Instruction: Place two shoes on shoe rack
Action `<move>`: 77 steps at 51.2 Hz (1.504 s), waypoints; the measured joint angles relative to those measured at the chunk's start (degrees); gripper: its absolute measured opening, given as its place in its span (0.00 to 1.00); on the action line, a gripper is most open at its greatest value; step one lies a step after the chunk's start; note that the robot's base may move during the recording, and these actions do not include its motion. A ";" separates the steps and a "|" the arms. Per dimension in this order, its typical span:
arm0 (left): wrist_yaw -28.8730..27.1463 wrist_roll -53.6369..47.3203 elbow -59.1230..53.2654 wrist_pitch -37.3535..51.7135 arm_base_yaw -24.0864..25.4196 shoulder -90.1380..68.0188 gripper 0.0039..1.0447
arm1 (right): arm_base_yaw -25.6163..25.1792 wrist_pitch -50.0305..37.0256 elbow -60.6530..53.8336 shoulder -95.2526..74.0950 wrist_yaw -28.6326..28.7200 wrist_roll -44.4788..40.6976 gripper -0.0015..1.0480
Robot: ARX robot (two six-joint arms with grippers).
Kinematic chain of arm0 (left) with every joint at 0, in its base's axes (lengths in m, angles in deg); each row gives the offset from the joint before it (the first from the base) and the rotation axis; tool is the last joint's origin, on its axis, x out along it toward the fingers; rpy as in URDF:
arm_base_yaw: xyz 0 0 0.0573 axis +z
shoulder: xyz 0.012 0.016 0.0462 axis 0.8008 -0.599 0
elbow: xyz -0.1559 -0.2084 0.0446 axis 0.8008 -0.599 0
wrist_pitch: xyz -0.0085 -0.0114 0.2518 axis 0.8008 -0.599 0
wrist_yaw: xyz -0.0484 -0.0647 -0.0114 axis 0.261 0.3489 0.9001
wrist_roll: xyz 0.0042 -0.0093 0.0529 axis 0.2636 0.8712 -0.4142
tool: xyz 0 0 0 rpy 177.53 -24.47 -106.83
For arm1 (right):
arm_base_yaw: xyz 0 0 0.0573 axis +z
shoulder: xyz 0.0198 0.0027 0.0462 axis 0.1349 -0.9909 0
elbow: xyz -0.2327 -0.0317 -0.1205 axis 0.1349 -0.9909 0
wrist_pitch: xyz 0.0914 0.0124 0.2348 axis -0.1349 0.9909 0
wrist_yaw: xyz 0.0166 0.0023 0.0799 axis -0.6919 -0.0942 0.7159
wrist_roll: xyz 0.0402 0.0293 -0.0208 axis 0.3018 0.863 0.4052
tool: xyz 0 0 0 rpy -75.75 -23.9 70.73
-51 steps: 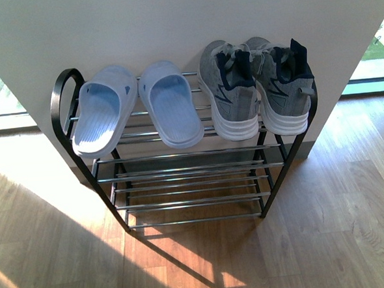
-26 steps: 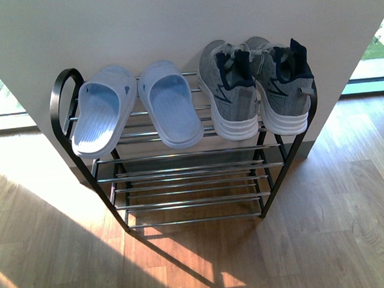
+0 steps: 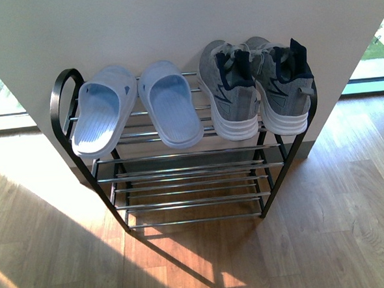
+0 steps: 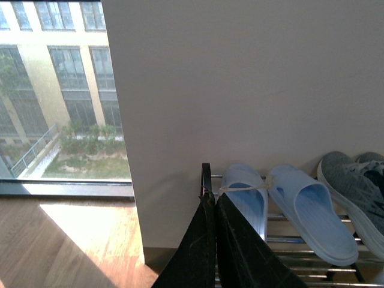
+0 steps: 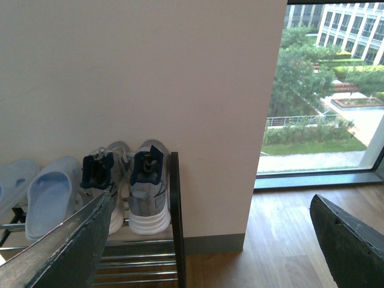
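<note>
Slides (image 3: pixel 136 108), sneakers (image 3: pixel 257 88) on rack (image 3: pixel 181 174); left hand (image 4: pixel 215 204) closed, right hand (image 5: pixel 210 240) open.

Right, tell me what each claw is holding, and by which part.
Nothing is held. The left claw is shut on nothing, the right claw is open and empty. Slides and sneakers sit on the rack.
</note>
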 joint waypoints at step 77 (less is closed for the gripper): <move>0.00 -0.02 -0.68 -34.56 0.04 34.64 0.48 | 0.00 0.02 0.00 0.02 0.00 0.00 0.91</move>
